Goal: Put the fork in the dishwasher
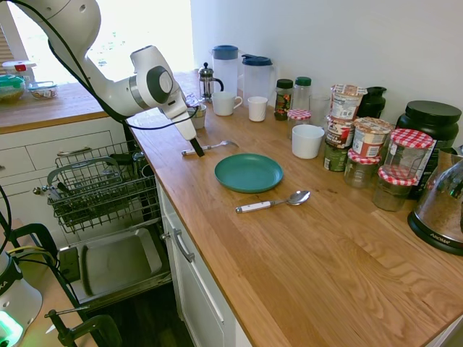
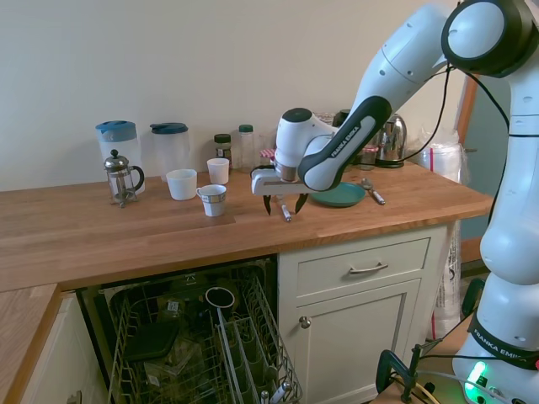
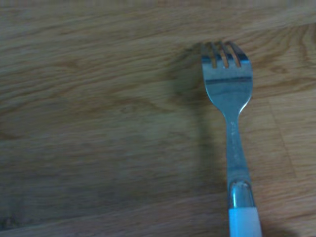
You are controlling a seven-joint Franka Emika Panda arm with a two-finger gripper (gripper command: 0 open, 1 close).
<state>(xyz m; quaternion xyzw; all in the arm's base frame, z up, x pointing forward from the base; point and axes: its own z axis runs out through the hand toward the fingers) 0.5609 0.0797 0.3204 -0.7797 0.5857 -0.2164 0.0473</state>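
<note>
A: Where's the fork [image 1: 211, 147]?
B: Flat on the counter [image 1: 289, 246], at the teal plate's [image 1: 248, 173] ten o'clock. The tool [image 2: 282, 204] straddles its handle, fingers spread.
A: Advice?
B: Settle low, pinch squarely, then carry to the dishwasher [image 1: 101, 189].

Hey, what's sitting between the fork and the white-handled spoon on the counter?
The teal plate lies between the fork and the spoon on the wooden counter, touching neither. The first exterior view shows this most clearly.
</note>
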